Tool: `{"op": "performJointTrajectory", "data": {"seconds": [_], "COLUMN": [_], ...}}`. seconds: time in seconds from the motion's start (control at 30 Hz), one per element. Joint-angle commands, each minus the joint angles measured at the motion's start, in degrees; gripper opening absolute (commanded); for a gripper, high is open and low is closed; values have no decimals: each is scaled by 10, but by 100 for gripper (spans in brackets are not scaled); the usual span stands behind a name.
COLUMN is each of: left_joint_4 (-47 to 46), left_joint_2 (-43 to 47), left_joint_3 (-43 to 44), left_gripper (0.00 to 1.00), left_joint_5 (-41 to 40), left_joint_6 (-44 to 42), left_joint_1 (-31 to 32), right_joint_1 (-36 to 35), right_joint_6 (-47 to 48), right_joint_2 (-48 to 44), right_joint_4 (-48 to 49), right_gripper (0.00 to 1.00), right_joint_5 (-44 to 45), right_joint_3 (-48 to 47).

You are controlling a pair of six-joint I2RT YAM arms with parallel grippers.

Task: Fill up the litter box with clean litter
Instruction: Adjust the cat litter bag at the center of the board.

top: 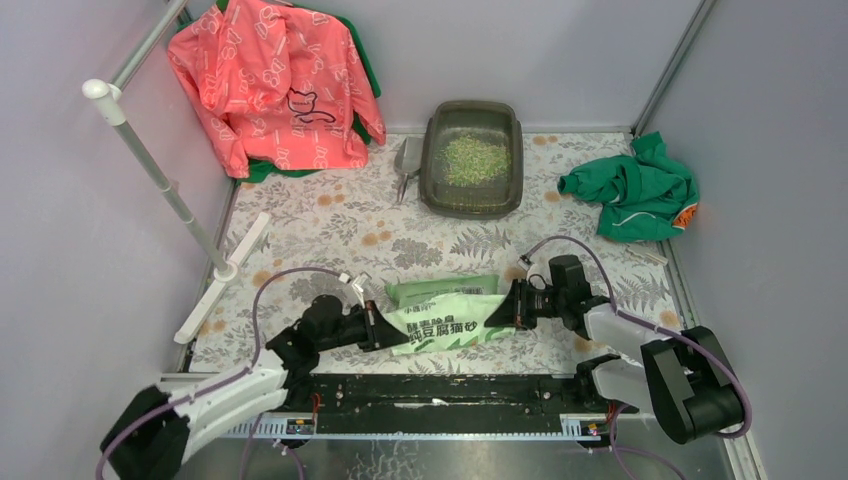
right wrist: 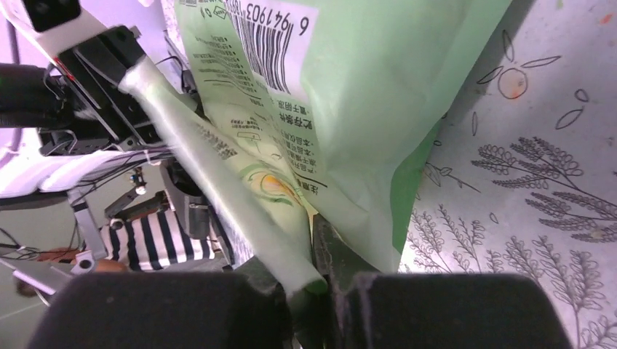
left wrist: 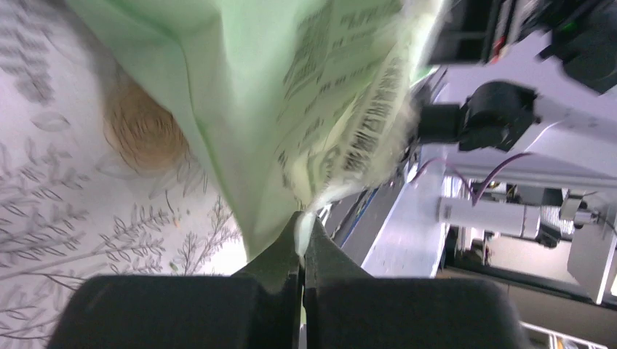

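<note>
Green plastic bag (top: 450, 322) is low centre, left gripper (left wrist: 302, 243) and right gripper (right wrist: 314, 247) each pinching an end. Litter box (top: 429, 165), some clean litter (top: 475, 158) already inside, sits top centre, well apart. Thin edge grips might slip mid-carry, dumping everything short.

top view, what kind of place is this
Probably a staged robot test booth, not a real home: plain grey walls and metal posts box in a floral tablecloth set with household props, a litter box and a pink jacket.
</note>
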State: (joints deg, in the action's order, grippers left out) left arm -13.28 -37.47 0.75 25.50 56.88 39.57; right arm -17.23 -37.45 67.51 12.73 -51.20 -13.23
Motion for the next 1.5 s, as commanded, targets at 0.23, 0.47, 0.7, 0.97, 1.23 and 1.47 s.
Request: {"op": "performJointTrajectory", "data": {"seconds": [0.23, 0.47, 0.7, 0.97, 1.23, 1.47], "left_joint_4": [-98, 47, 24, -69, -51, -62], "left_joint_2": [-183, -10, -40, -214, -184, -225], "left_joint_3": [-58, -90, -90, -59, -63, -51], "left_gripper": [0, 0, 0, 0, 0, 0], "left_joint_5": [-170, -299, -298, -279, -284, -277], "left_joint_6": [92, 149, 147, 115, 122, 113], "left_joint_1": [180, 196, 201, 210, 212, 213], "right_joint_1": [4, 4, 5, 5, 4, 4], "right_joint_6": [25, 14, 51, 64, 67, 68], "right_joint_2": [-36, -52, -70, -109, -105, -117], "right_joint_4": [-83, -124, -230, -260, -255, -318], "right_gripper": [10, 8, 13, 55, 12, 0], "right_joint_5": [24, 82, 86, 79, 78, 150], "right_joint_3": [-23, -20, -65, -77, -70, -85]}}
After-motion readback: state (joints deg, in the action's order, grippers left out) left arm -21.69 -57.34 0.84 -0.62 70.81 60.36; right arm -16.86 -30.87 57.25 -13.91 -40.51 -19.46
